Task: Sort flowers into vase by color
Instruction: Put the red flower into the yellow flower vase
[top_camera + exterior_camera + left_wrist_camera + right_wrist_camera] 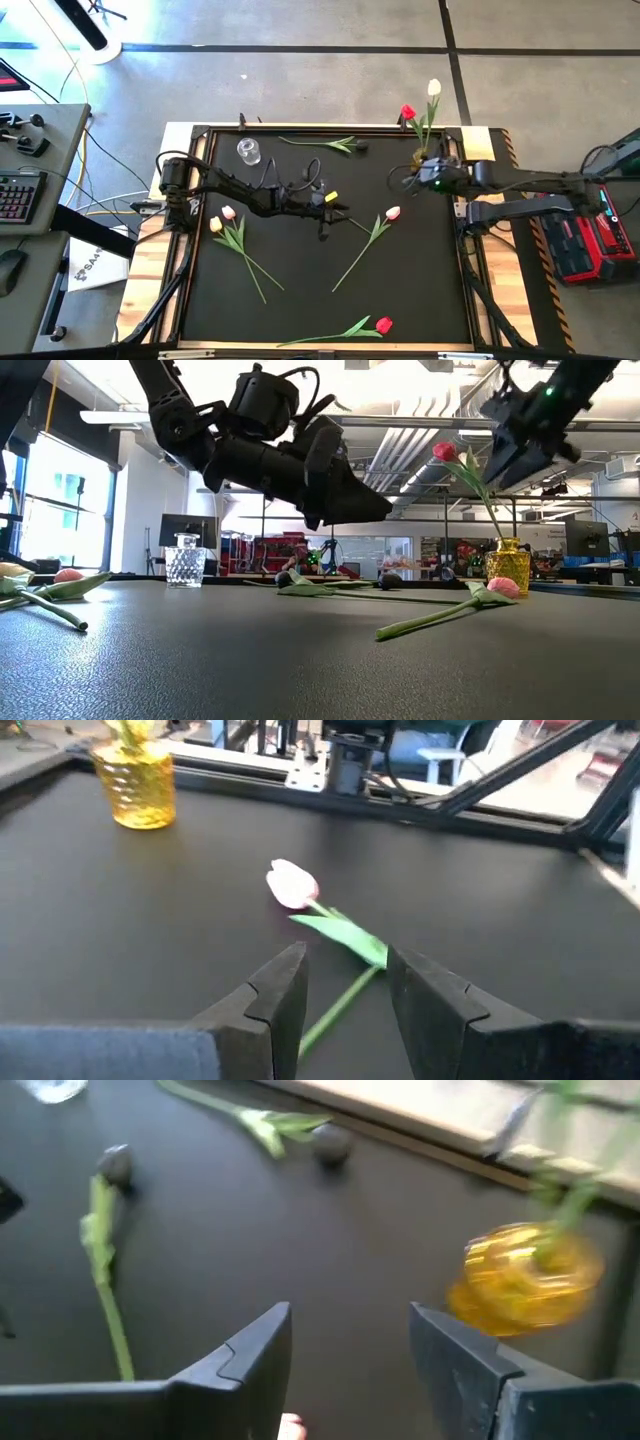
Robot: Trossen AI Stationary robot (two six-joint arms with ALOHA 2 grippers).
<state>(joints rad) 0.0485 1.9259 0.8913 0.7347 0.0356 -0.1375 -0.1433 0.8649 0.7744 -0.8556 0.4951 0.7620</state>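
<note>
Left pincer (336, 210), fingers apart, mid-counter (420, 290) above pink tulip (392, 213). Right pincer (418, 172), fingers apart, beside yellow vase (508, 566) at far right corner; clear glass (248, 151) far left.

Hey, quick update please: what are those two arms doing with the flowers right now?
Left gripper open, hovering over pink tulip. Right gripper open beside yellow vase, red tulip and white tulip inside. Nothing in the way.

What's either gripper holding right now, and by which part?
Nothing. The left gripper is open above the pink tulip, its stem on the table below the fingers, ungripped. The right gripper is open and empty beside the yellow vase.
</note>
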